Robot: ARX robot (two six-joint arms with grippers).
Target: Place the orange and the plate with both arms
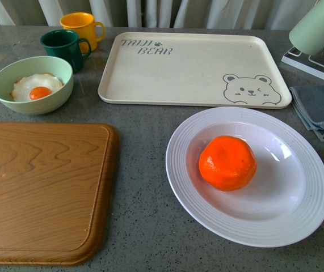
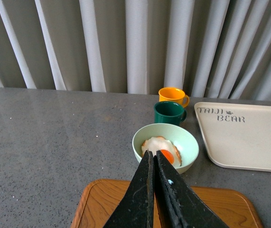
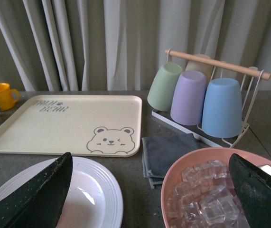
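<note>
orange (image 1: 227, 162): sits in the well of the plate, a little left of the well's centre, in the lower right of the front view; it touches only the plate.
plate (image 1: 312, 212): white with a ridged rim, flat on the grey tabletop (image 1: 144, 130); just below the tray, close to it but apart, and right of the wooden board.
left gripper (image 2: 154, 153): jaws clenched tip to tip with nothing between them; it hangs over the board's far edge, and the green bowl lies just beyond.
right gripper (image 3: 150, 157): jaws released, spread wide and empty; the plate's rim shows by one finger (image 3: 35, 197), a pink bowl (image 3: 192, 157) of ice cubes (image 3: 206, 194) by the other.
tray (image 1: 196, 68): cream with a bear print, upper centre of the front view, nothing on it.
wooden board (image 1: 42, 192): lower left of the front view, bare.
green bowl (image 1: 31, 105): upper left of the front view, holds a fried egg (image 1: 36, 86).
mugs: dark green mug (image 1: 65, 48) just behind the bowl; yellow mug (image 1: 81, 27) behind that, close or touching, cannot tell which.
grey cloth (image 1: 320, 107): folded at the right edge of the front view, beside the tray.
cup rack (image 3: 218, 64): stands behind the cloth, at least four cups hanging mouth down.
</note>
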